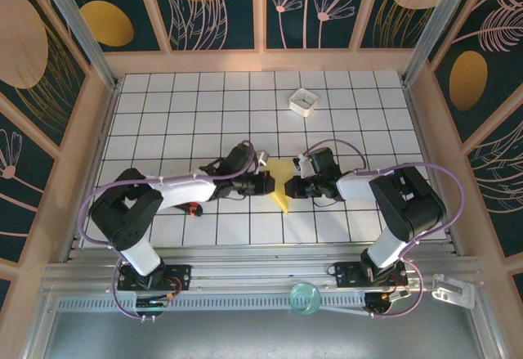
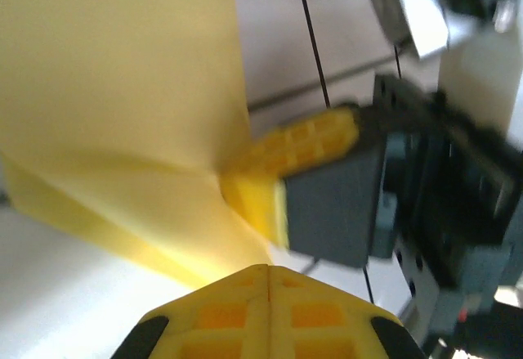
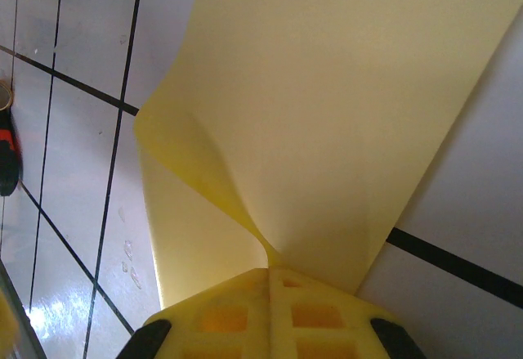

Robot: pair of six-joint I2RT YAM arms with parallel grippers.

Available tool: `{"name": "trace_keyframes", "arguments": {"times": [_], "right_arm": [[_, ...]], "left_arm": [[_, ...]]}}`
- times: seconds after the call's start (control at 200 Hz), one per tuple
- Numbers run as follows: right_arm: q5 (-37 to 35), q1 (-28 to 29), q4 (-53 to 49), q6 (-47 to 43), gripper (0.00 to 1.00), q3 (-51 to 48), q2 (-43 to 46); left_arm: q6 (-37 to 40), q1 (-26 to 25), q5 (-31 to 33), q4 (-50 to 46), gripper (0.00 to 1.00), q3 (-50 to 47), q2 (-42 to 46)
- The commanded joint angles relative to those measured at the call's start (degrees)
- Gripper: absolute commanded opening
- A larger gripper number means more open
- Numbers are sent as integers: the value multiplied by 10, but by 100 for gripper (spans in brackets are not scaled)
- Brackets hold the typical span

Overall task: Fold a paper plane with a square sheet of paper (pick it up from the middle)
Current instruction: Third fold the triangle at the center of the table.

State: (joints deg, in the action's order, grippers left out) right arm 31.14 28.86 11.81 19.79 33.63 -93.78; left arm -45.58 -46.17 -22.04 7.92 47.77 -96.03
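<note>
Folded yellow paper (image 1: 282,192) sits mid-table on the white grid table (image 1: 196,114), between the two grippers. It is a slim shape with a pointed tip toward the near edge. Close up from the left wrist, the paper (image 2: 122,89) is creased, with a doubled strip along its lower edge. From the right wrist, the paper (image 3: 327,114) buckles into a ridge running down to the fingertips.

Right gripper (image 1: 292,186) is on the paper's right side. Its yellow fingers (image 3: 245,318) are pressed fully together and pinch the paper where the ridge ends. The left wrist view also shows one right finger (image 2: 302,142) clamped on the paper's edge.

Left gripper (image 1: 270,183) is on the paper's left side. Its fingers (image 2: 221,318) are closed with no gap, and the paper's lower edge only passes behind the tips, so it appears to be empty.

Both arms are low, elbows bent outward, forearms reaching inward toward each other, so the grippers nearly face each other across the paper.

A small white square box (image 1: 303,102) stands far of the paper, well apart.
</note>
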Motion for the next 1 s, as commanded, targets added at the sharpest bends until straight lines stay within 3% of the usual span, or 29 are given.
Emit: {"name": "trace_keyframes", "arguments": {"times": [0.0, 0.375, 0.996], "right_arm": [[-32, 5, -35, -12, 0, -14, -17], [-35, 5, -38, -14, 0, -13, -18], [-35, 5, -37, -14, 0, -14, -16]], "left_arm": [[-52, -29, -22, 90, 3, -23, 8], [-42, -65, -54, 155, 1, -28, -67], [-45, -66, -71, 177, 3, -58, -81]]}}
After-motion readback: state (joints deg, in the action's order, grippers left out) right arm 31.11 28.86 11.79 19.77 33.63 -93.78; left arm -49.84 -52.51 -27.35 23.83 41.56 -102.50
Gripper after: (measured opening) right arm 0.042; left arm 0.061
